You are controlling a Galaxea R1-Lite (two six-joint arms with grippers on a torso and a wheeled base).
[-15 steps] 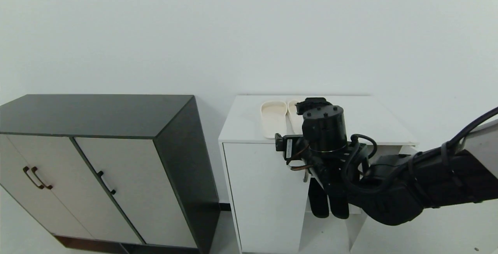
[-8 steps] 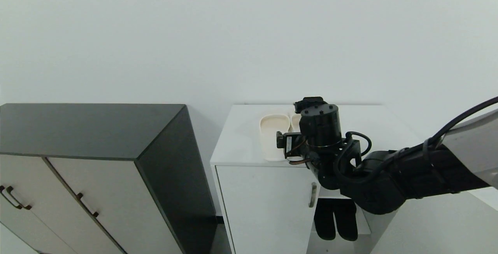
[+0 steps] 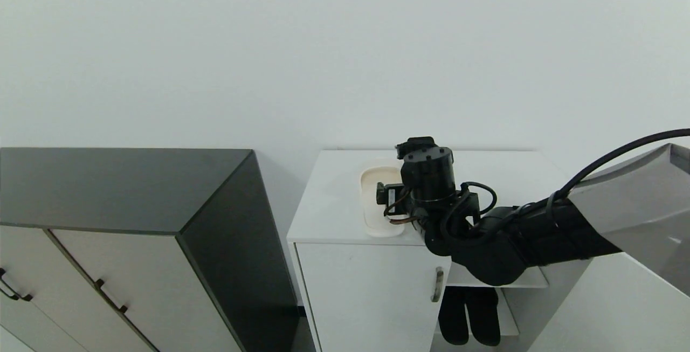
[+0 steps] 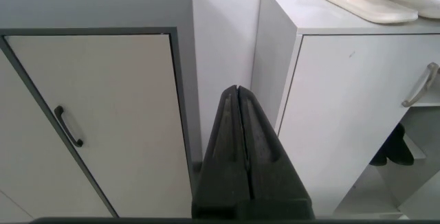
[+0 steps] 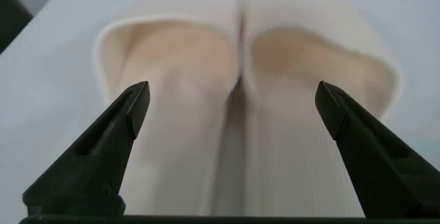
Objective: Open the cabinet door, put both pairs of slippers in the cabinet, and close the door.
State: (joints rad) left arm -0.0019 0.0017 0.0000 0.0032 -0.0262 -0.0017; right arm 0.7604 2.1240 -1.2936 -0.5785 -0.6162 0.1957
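Observation:
A pair of cream slippers point(image 3: 375, 201) point(image 5: 199, 80) lies side by side on top of the white cabinet point(image 3: 329, 206). My right gripper point(image 5: 230, 107) hangs open just above them, one finger on each outer side of the pair, touching nothing. In the cabinet's open right half, a pair of black slippers point(image 3: 469, 319) point(image 4: 395, 148) stands under a shelf point(image 3: 512, 282). The cabinet's left door point(image 3: 366, 292), with its metal handle point(image 3: 438, 284), is closed. My left gripper point(image 4: 238, 90) is shut and empty, low down, facing the gap between the two cabinets.
A dark cabinet point(image 3: 124, 190) with pale doors and black handles point(image 4: 69, 126) stands to the left of the white one, a narrow gap between them. A plain white wall runs behind both.
The head camera has moved closer, so both cabinets sit lower in the picture. My right arm has moved from the cabinet's front edge in over the top, above the cream slippers.

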